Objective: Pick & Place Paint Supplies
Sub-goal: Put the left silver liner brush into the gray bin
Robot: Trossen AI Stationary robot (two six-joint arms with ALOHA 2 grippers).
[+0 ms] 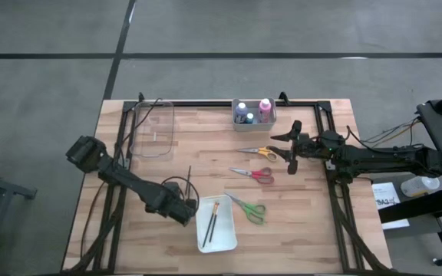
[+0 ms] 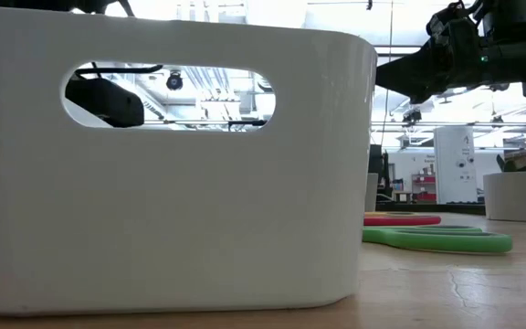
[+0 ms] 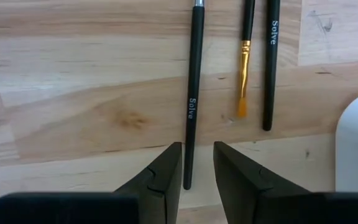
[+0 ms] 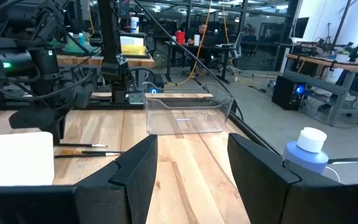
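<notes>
Left hand poised over a loose brush beside the white tray; pick not yet made.

Landmark: the white tray [image 1: 216, 225] on the worktop [image 1: 167, 176]. The left hand [image 3: 197, 163] hangs just beside the tray, fingers parted a narrow gap and empty, astride the near end of a dark brush [image 3: 192, 93] lying flat on the wood. Two further brushes [image 3: 258, 59] lie between that brush and the tray. Green scissors [image 1: 249, 208] rest just beyond the tray's far side; red scissors [image 1: 254, 174] and orange scissors [image 1: 260, 152] lie farther off. The right hand [image 1: 293, 151], open and empty, waits well apart from the tray, near the bottle bin [image 1: 253, 113]. Judged step: brush pickup. Next move calls for lowering squarely and closing on the thin shaft.
</notes>
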